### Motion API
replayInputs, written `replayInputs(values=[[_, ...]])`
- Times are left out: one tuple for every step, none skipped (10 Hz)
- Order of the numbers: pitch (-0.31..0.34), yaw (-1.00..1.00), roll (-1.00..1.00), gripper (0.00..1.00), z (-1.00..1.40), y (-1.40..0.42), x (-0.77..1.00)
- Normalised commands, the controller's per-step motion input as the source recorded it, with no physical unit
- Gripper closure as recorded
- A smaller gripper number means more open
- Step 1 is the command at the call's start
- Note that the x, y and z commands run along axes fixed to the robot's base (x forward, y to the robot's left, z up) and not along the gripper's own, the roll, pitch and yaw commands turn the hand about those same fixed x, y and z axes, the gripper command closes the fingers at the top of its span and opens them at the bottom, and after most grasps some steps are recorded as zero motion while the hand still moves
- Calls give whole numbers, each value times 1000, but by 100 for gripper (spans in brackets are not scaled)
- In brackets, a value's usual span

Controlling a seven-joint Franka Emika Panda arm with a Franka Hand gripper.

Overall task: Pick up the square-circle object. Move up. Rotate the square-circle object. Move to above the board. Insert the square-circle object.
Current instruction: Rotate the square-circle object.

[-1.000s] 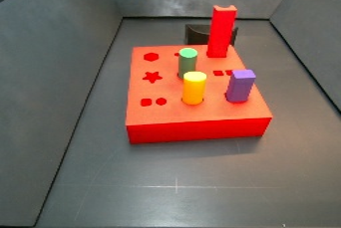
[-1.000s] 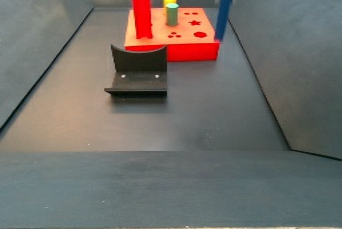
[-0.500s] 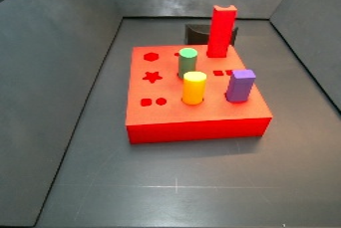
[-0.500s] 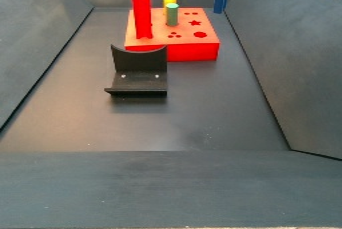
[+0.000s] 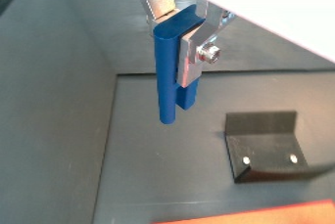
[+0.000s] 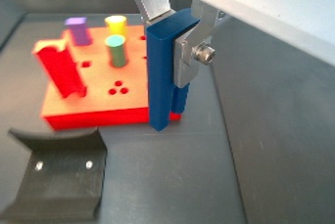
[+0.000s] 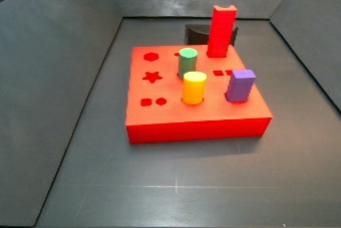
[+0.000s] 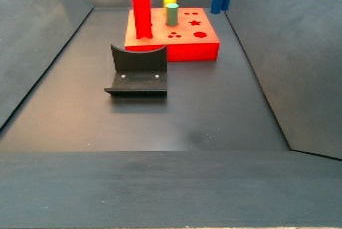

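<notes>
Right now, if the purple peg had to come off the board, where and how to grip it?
Take the purple peg by its upper part, coming straight down. It stands upright in the board, so only its top section shows, with the yellow peg close beside it. The tool would first need freeing: it is shut on the square-circle object, up off the floor.

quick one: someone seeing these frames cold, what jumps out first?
Probably the board, a big red slab in mid-floor with a tall red block, green, yellow and purple pegs standing on it and a star hole cut in its top. Next, the square-circle object, a slim blue bar hanging upright in the gripper, high above the floor. The dark fixture stands beside the board.
</notes>
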Motion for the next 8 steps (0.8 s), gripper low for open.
replayInputs(values=[[-16,-1000,53,100,-16,8,26],[-16,-914,50,100,-17,7,22],[-14,-742,40,100,-18,4,19],[-12,-411,27,100,-19,5,15],[-9,-207,18,100,-19,3,13],[-1,-1000,3,100,0,-121,13],[-1,-1000,1,100,1,-109,11],[-1,-1000,0,100,1,-56,5]])
